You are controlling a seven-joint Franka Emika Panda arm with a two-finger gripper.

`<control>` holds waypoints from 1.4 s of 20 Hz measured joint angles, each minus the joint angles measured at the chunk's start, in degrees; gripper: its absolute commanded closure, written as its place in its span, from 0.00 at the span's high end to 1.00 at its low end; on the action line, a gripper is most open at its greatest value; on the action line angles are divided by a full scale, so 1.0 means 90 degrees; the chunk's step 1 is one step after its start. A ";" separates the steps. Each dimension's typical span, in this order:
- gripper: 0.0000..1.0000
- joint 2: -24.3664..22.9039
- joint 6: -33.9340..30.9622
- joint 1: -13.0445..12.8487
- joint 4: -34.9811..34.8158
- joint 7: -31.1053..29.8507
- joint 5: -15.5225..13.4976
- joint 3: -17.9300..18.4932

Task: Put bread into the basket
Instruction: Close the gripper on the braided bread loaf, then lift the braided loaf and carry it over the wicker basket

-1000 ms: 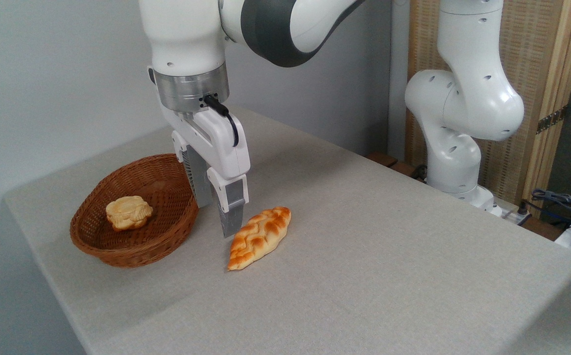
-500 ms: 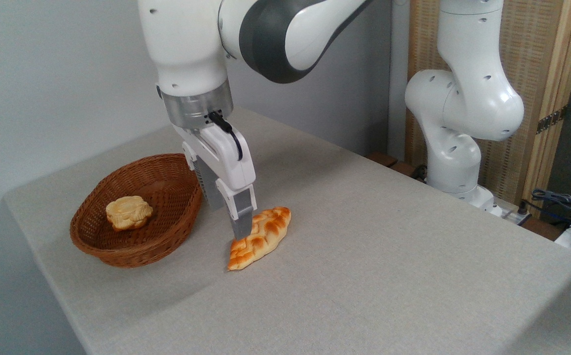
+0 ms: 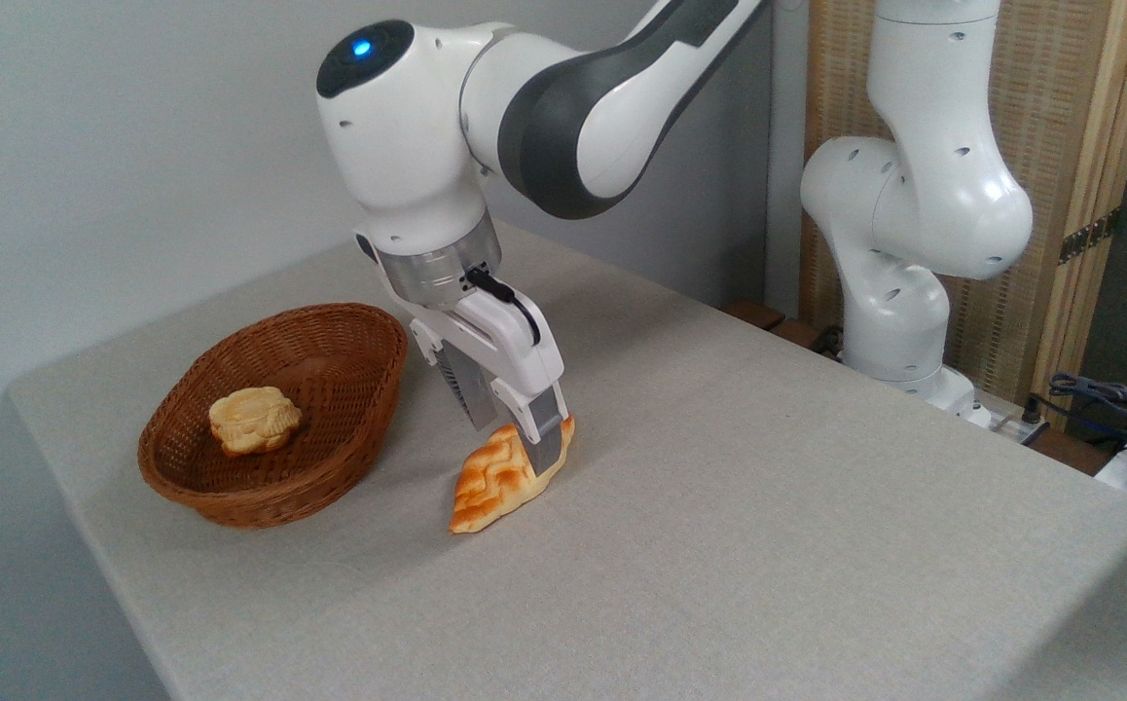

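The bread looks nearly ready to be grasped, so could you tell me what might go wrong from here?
The gripper straddles the bread near its far end, not its middle, so the loaf may tilt or slip when lifted. The basket already holds a bun, so the loaf could land on it.

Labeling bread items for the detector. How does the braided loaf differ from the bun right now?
The bread is long, pointed and glossy golden-orange; the bun is small, round, lumpy and pale yellow. The bread lies on the table with the gripper straddling it; the bun sits untouched in the basket. Both look like baked goods.
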 measured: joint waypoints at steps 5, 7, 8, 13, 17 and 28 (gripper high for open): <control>1.00 0.0131 0.0128 -0.0388 -0.0205 -0.0581 -0.0032 -0.0011; 1.00 0.0177 0.0137 -0.0406 -0.0205 -0.0604 -0.0031 -0.0008; 1.00 0.0183 0.0137 -0.0404 -0.0205 -0.0604 -0.0031 -0.0002; 0.92 0.0217 0.0137 -0.0402 -0.0206 -0.0604 0.0055 0.0011; 0.51 0.0276 0.0137 -0.0402 -0.0207 -0.0604 0.0232 0.0011; 0.45 0.0281 0.0125 -0.0404 -0.0207 -0.0602 0.0241 0.0011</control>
